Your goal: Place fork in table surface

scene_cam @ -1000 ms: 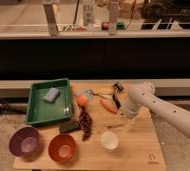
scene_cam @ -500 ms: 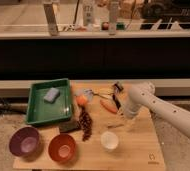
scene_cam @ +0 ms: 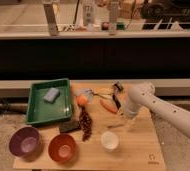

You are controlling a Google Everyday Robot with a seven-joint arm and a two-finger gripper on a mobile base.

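The light-brown wooden table surface (scene_cam: 138, 145) has a small dark logo (scene_cam: 151, 157) at its near right corner. My white arm reaches in from the right, and my gripper (scene_cam: 125, 118) hangs low over the right middle of the table. A slim greyish-tan fork (scene_cam: 116, 125) shows just below and left of the gripper, close to the wood. I cannot tell whether it is held or lying free. A small white cup (scene_cam: 109, 140) stands just in front of it.
A green tray (scene_cam: 38, 112) with a blue sponge (scene_cam: 51, 94) sits at the left. A purple bowl (scene_cam: 25, 141) and an orange bowl (scene_cam: 62, 147) stand at the front left. An orange fruit (scene_cam: 81, 100), a carrot-like piece (scene_cam: 108, 105), a dark reddish cluster (scene_cam: 85, 124), a silvery spoon (scene_cam: 88, 93) and a yellow-handled utensil (scene_cam: 105, 91) lie mid-table.
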